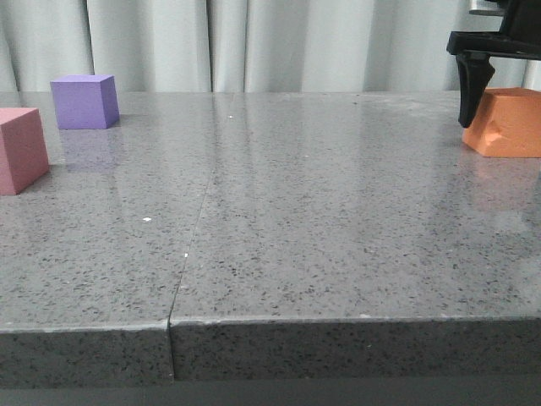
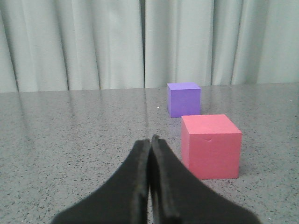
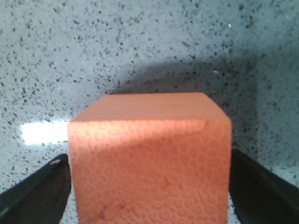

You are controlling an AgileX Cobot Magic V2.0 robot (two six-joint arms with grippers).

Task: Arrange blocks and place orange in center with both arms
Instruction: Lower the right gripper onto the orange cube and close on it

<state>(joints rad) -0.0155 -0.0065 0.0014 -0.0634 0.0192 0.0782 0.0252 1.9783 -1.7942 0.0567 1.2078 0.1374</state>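
Observation:
The orange cube rests on the grey stone table at the far right and has a dent in its front face. My right gripper straddles it from above; in the right wrist view the cube fills the space between both black fingers, which press its sides. The pink cube sits at the far left edge, with the purple cube behind it. My left gripper is shut and empty, well above the table, to the left of the pink cube and short of the purple cube.
The grey speckled table has a seam running front to back left of the middle. Its front edge is near the camera. A pale curtain hangs behind the table.

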